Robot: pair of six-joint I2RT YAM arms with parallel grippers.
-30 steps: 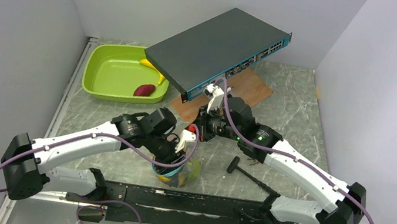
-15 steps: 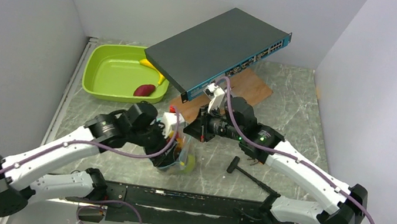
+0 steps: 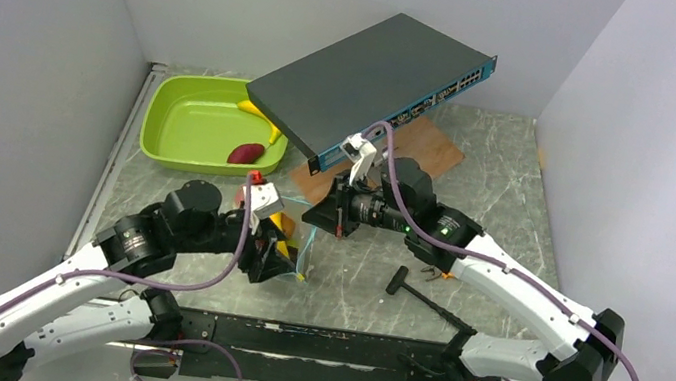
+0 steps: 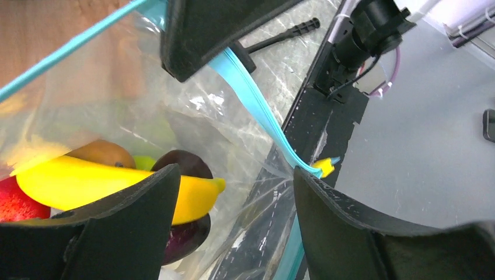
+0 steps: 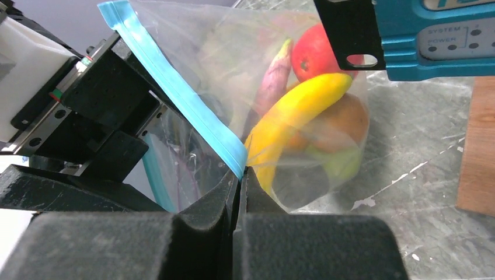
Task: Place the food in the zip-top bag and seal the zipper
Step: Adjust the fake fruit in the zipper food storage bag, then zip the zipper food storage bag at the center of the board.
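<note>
The clear zip-top bag (image 3: 299,237) hangs between the two arms. My right gripper (image 5: 239,173) is shut on its teal zipper (image 5: 169,79), holding that edge up. Inside the bag lies the food: a yellow banana (image 5: 300,108), a red apple (image 5: 312,52), a purple eggplant (image 5: 273,73), an orange (image 5: 344,122) and a green apple (image 5: 338,163). My left gripper (image 4: 233,175) stands open, its jaws wide apart astride the bag's lower corner and the zipper (image 4: 251,96) without pinching them. A small yellow tab (image 4: 326,167) sits at the zipper's end.
A lime-green tray (image 3: 185,117) at the back left holds a dark-red piece (image 3: 245,153) and a yellow banana (image 3: 255,109). A dark network switch (image 3: 371,79) leans over a wooden board (image 3: 426,148). A black tool (image 3: 401,281) lies right of the bag.
My left gripper opened, let go of the bag and moved up. The bag, held by the right gripper, rose away from the near rail.
</note>
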